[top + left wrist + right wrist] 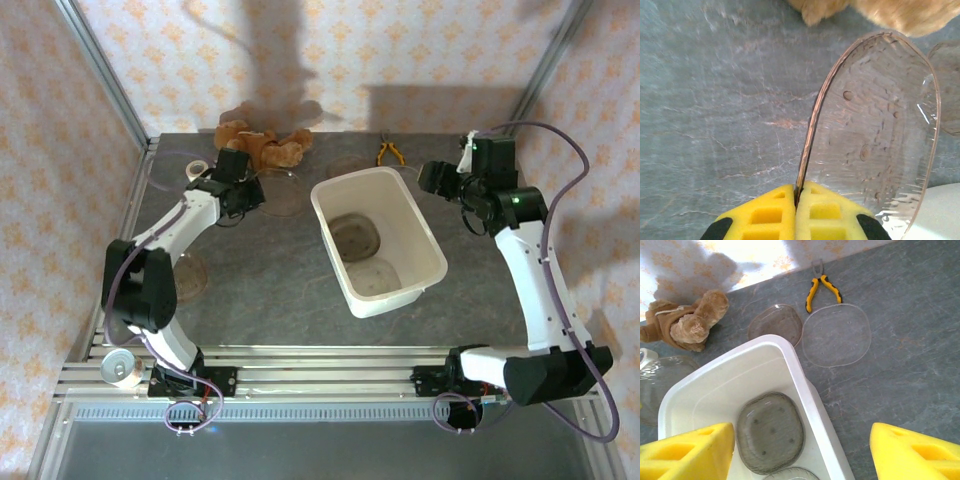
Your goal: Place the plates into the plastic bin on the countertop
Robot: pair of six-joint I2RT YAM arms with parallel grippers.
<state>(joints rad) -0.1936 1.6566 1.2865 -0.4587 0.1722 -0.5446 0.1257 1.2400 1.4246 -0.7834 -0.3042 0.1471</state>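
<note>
Plate (pixel 875 135) rim pinched in left end effector (pixel 796 194), right end effector (pixel 802 440) wide apart

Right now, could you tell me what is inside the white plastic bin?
On the floor of the plastic bin lie a farther plate and a nearer plate, the farther one smoky grey, the nearer one clear. Whether others lie stacked beneath them cannot be told.

No readable text, label or number anywhere (wallpaper carries only ornament).
</note>
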